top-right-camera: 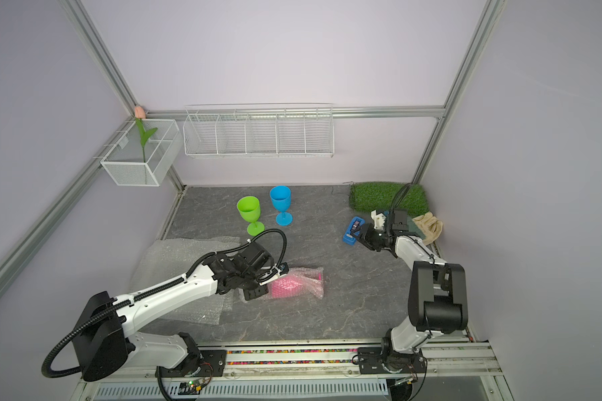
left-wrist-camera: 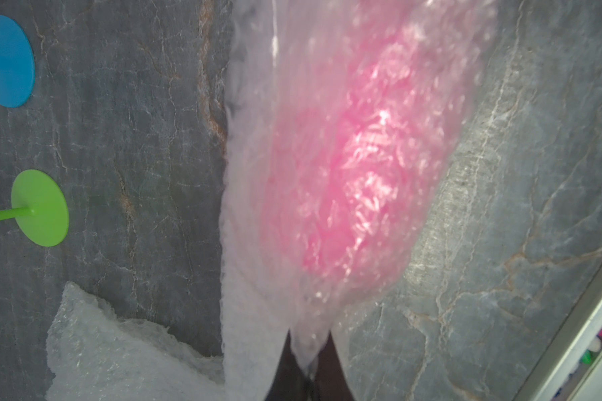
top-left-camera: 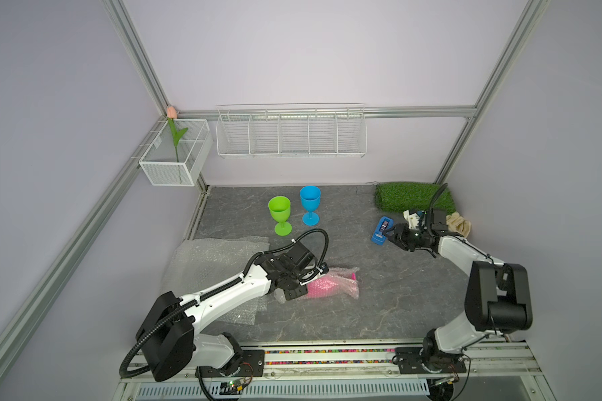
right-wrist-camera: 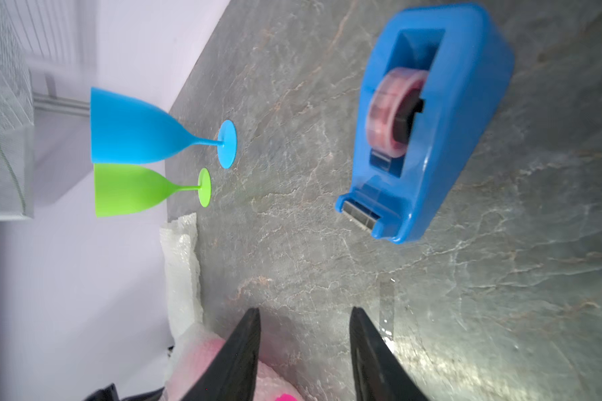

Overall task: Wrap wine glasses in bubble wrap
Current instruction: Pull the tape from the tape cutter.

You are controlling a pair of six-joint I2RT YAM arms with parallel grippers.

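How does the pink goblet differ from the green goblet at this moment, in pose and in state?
The pink goblet lies on its side; the green goblet stands upright on its foot. The pink goblet is rolled in bubble wrap, which the left gripper pinches at one end; the green goblet is bare and untouched. Both rest on the table.

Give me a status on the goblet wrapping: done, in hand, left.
Done: the pink goblet lies on its side, rolled in bubble wrap. In hand: the left gripper is shut on that wrap's end; the right gripper is open beside the tape dispenser, so taping looks next. Left: the green goblet and blue goblet stand bare, with spare sheets lying nearby.
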